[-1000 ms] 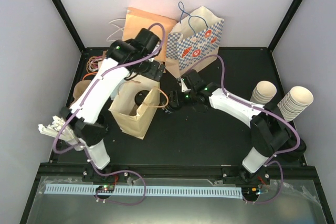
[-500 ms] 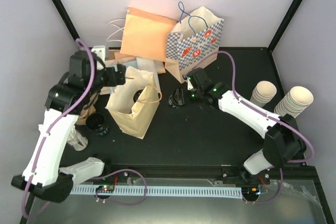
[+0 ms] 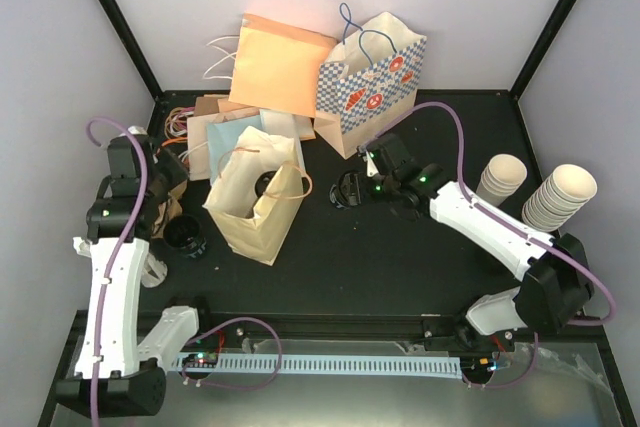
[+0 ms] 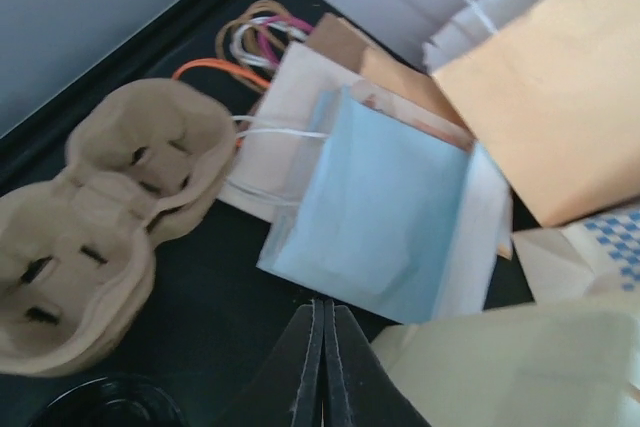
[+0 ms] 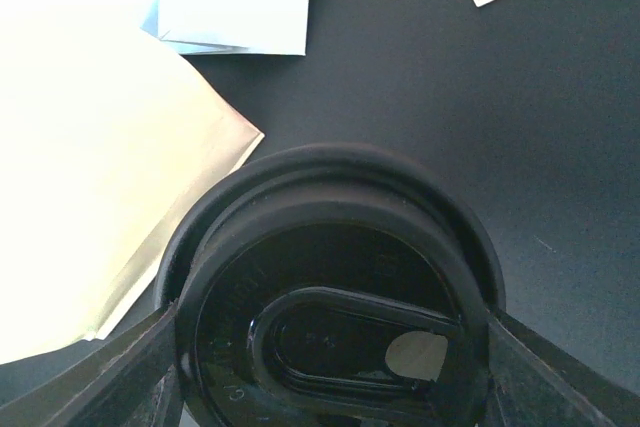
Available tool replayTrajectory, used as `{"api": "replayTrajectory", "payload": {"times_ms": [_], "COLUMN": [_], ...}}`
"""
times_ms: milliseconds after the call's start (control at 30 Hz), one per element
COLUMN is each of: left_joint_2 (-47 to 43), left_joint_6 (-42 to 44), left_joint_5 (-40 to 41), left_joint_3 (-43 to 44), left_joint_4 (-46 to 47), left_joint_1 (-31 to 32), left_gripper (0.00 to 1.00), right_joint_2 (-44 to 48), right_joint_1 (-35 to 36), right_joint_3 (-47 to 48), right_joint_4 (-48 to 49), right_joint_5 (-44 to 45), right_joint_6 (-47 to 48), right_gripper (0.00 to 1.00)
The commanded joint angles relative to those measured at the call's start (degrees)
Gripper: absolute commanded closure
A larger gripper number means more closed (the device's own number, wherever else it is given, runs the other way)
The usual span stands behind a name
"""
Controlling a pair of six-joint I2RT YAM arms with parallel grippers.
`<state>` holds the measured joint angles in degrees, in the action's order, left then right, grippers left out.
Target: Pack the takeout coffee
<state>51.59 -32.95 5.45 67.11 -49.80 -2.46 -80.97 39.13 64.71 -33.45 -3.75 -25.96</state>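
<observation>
The left gripper (image 4: 323, 312) has retreated left of the paper bag (image 3: 240, 222), closed, empty. Right of it, the right gripper (image 3: 352, 190) clamps the takeout coffee (image 5: 330, 287) on the black table (image 3: 400, 257).

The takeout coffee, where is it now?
In the top view, the takeout coffee is mid-table in the right claw, beside the open brown bag.

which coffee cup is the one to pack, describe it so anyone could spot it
Find the blue-and-white patterned bag at the back of the table. Right in front of it, the coffee cup with a black lid is held in the right gripper's jaws. Unlike the loose black lid at the table's left and the lidless cup stacks on the right, it is lidded and gripped.
</observation>
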Motion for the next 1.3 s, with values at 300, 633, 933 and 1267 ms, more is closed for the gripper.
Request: {"api": "replayTrajectory", "payload": {"times_ms": [300,633,933,1267], "left_joint_2": [0.3,0.8,3.7,6.0], "left_joint_6": [-4.6,-11.2,-13.3,-16.3], "left_joint_5": [-4.4,-8.3,-4.7,-9.0], "left_joint_3": [-6.0,-16.1,-18.6,-19.6], "left_joint_4": [-3.1,2.1,2.8,5.7], "left_joint_1": [-7.5,-3.5,0.9,5.9], "left_gripper": [0.99,0.98,0.99,0.98], "right_joint_2": [2.8,0.7,0.2,-3.1], "right_joint_1": [-0.5,-0.8,-0.8,-0.2], "right_joint_3": [0.2,0.0,1.0,1.3], "right_joint_4": [-1.1,0.3,1.2,6.6], "right_joint_5": [0.8,-1.3,-2.6,-12.4], "right_joint_6": [1.3,0.3,0.0,-3.3], "right_gripper": [0.28,0.28,0.28,0.28]}}
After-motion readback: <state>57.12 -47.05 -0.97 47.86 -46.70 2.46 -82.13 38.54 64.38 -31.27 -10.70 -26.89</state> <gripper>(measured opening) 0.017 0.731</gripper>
